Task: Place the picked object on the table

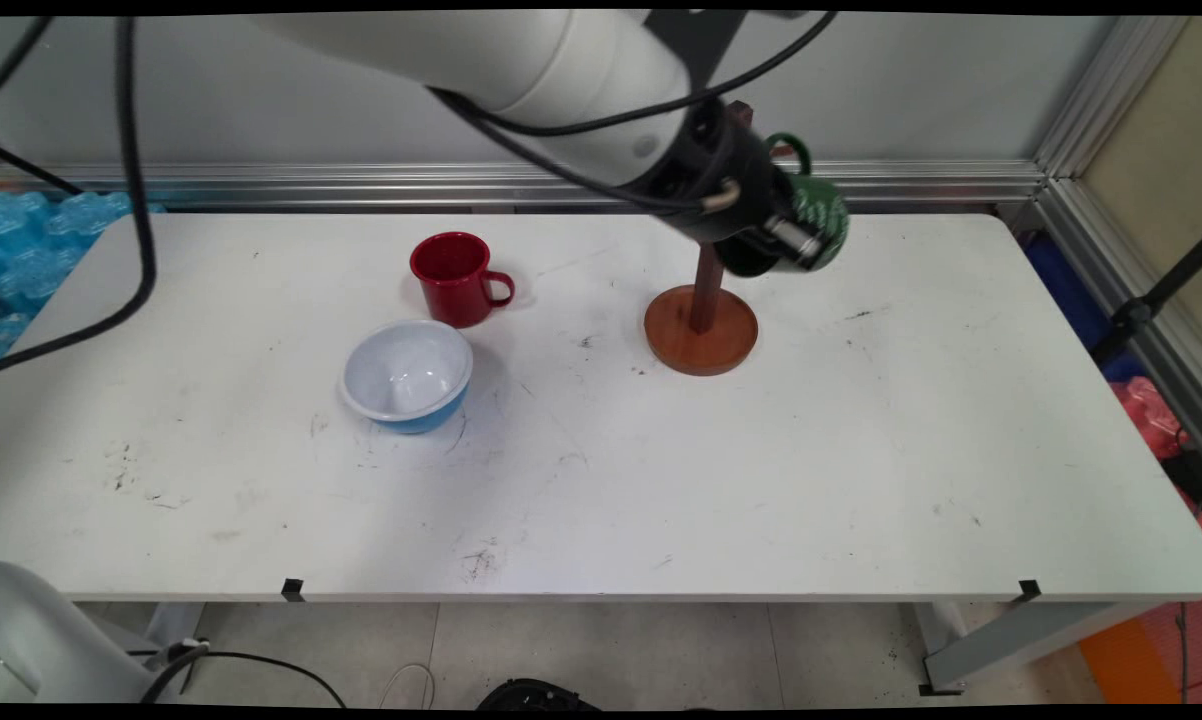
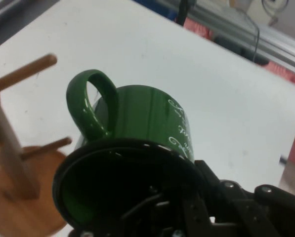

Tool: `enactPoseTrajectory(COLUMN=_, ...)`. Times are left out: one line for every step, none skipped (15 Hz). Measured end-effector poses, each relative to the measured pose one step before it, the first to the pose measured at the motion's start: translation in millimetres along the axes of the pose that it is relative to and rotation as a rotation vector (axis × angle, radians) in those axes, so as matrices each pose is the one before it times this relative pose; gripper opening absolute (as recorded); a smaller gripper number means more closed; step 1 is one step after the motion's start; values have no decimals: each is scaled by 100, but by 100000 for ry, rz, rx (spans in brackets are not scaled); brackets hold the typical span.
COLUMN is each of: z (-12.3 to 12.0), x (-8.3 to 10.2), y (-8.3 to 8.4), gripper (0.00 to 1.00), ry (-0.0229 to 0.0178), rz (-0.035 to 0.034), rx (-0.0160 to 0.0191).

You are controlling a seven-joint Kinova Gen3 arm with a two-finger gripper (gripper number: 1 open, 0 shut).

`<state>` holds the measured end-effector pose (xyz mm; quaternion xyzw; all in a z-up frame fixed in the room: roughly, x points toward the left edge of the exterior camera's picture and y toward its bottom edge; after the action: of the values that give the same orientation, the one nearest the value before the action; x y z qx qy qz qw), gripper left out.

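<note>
A: Gripper [image 1: 796, 235] status?

B: Clamped on the green mug [image 1: 816, 215], held in the air tipped on its side. In the hand view one finger goes inside the rim, mug [image 2: 137, 123] mouth toward the camera, handle up and left.

A: Position relative to the mug tree [image 1: 702, 310]?

B: Mug sits just right of the tree's post, near the top, well above the round wooden base. Handle is close to the pegs [image 2: 23, 74] but I can't tell if it touches one.

A: Anything else on the table [image 1: 761, 470]?

B: Red mug [image 1: 456, 278] well left of the tree, upright, handle facing the tree. Blue bowl with white inside [image 1: 407, 375] left of the tree too, just in front of the red mug, a small gap between them.
</note>
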<state>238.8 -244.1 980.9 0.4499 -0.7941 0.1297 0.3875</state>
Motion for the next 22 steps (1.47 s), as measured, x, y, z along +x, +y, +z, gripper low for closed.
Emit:
enactPoseTrajectory(z=-538, x=-542, y=-330, gripper=0, ry=-2070, rz=2561, rx=85)
enactPoseTrajectory(z=-579, x=-559, y=-383, gripper=0, ry=-2136, rz=2602, rx=207)
enactPoseTrajectory(z=-515, x=-525, y=-371, gripper=0, ry=-1933, rz=2192, rx=238)
enactPoseTrajectory(z=-593, x=-637, y=-412, gripper=0, ry=-2432, rz=2545, rx=303)
enactPoseTrajectory(z=-597, x=-728, y=-383, gripper=0, ry=-2839, rz=2570, rx=405)
enactPoseTrajectory(z=-506, x=-665, y=-298, gripper=0, ry=-2496, rz=2100, rx=231)
enactPoseTrajectory(z=-611, x=-919, y=-305, gripper=0, ry=-3533, rz=2530, rx=277)
enactPoseTrajectory(z=-556, x=-909, y=-229, gripper=0, ry=-3469, rz=2531, rx=213)
enactPoseTrajectory(z=-570, x=-1050, y=-210, gripper=0, ry=-4056, rz=2724, rx=134)
enactPoseTrajectory(z=-361, x=-773, y=-110, gripper=0, ry=-3051, rz=1994, rx=24)
enactPoseTrajectory(z=-301, x=-737, y=-53, gripper=0, ry=-2918, rz=1786, rx=-98)
enactPoseTrajectory(z=-242, x=-706, y=-29, gripper=0, ry=-2836, rz=1695, rx=-140)
enactPoseTrajectory(z=-237, x=-880, y=-11, gripper=0, ry=-3575, rz=2133, rx=-186)
enactPoseTrajectory(z=-120, x=-612, y=17, gripper=0, ry=-2644, rz=1650, rx=-241)
enactPoseTrajectory(z=-95, x=-693, y=16, gripper=0, ry=-3137, rz=1702, rx=-218)
enactPoseTrajectory(z=-49, x=-600, y=7, gripper=0, ry=-2820, rz=1368, rx=-161)
enactPoseTrajectory(z=2, x=-634, y=7, gripper=0, ry=-3228, rz=1626, rx=-186)
enactPoseTrajectory(z=59, x=-590, y=17, gripper=0, ry=-3079, rz=1576, rx=-136)
enactPoseTrajectory(z=99, x=-449, y=23, gripper=0, ry=-2472, rz=1361, rx=-47)
enactPoseTrajectory(z=166, x=-435, y=34, gripper=0, ry=-2668, rz=1474, rx=-1)
enactPoseTrajectory(z=210, x=-380, y=58, gripper=0, ry=-2493, rz=1378, rx=-31)
enactPoseTrajectory(z=268, x=-314, y=100, gripper=0, ry=-2387, rz=1212, rx=-80)
